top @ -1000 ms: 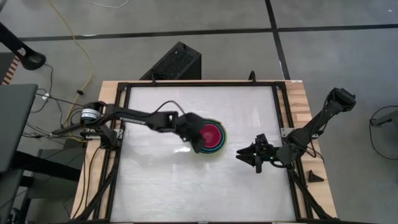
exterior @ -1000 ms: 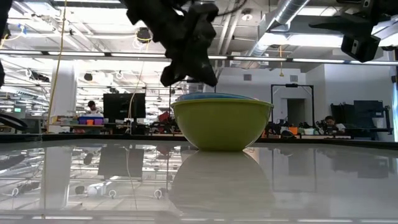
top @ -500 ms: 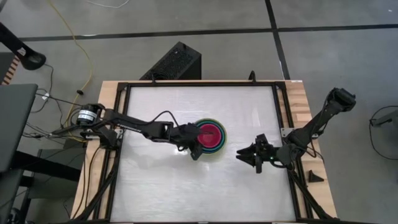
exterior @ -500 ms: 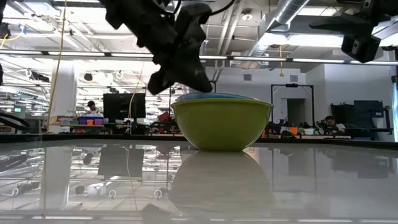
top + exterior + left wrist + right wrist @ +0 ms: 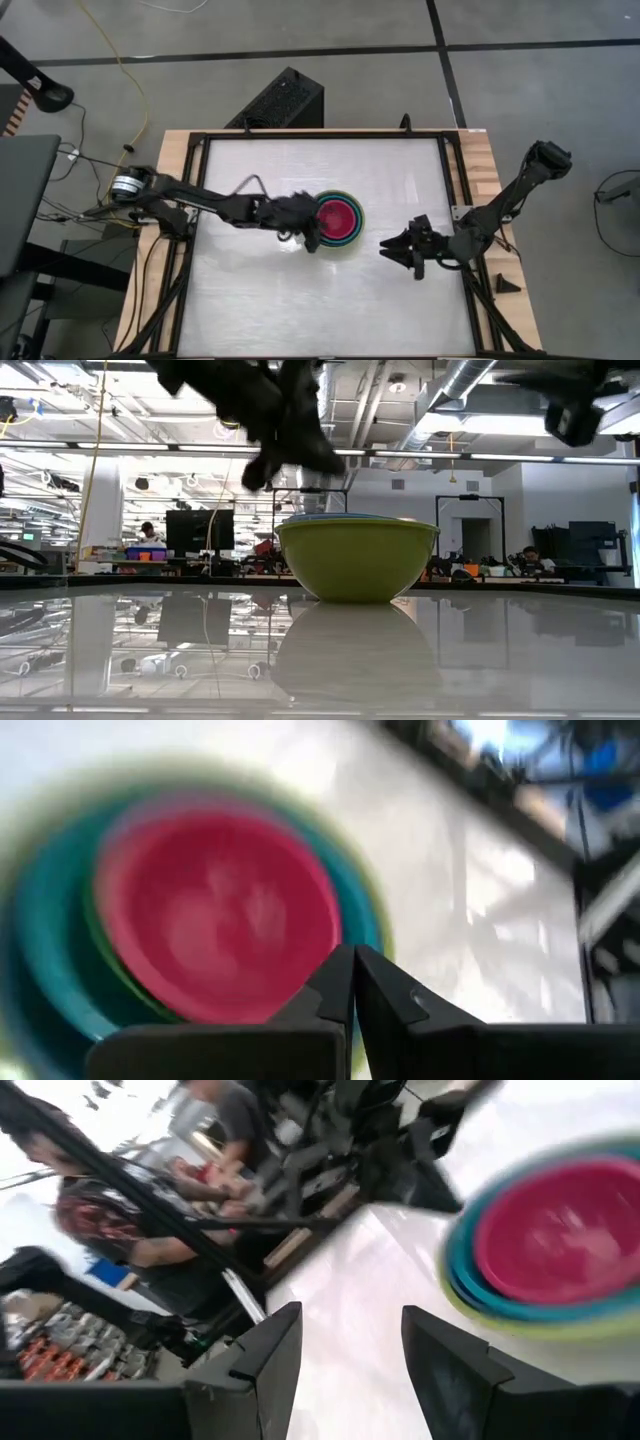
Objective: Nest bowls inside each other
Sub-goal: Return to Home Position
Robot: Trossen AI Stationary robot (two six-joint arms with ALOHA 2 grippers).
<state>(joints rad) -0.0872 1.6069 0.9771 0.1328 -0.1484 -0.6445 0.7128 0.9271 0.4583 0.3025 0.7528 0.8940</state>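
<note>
The bowls stand nested in one stack (image 5: 338, 220) at the table's middle. The magenta-pink bowl (image 5: 215, 915) is innermost, with lime green and teal (image 5: 45, 935) rings around it. The olive-green bowl (image 5: 357, 560) is outermost and rests by its base on the table. My left gripper (image 5: 306, 237) is shut and empty; it hovers just left of the stack's rim, above the table, and points slantwise toward the bowls. In its wrist view the shut gripper (image 5: 352, 985) shows before the pink bowl. My right gripper (image 5: 388, 250) waits open to the right of the stack, as the right wrist view (image 5: 350, 1360) also shows.
White tabletop (image 5: 300, 300) lies around the stack, framed by black rails and a wooden border. A black box (image 5: 285, 100) sits on the floor past the far edge. People (image 5: 230, 1120) show in the room beyond the table.
My left gripper has kept close to the stack's left side and has turned a little, staying shut. The bowls have kept their place.
</note>
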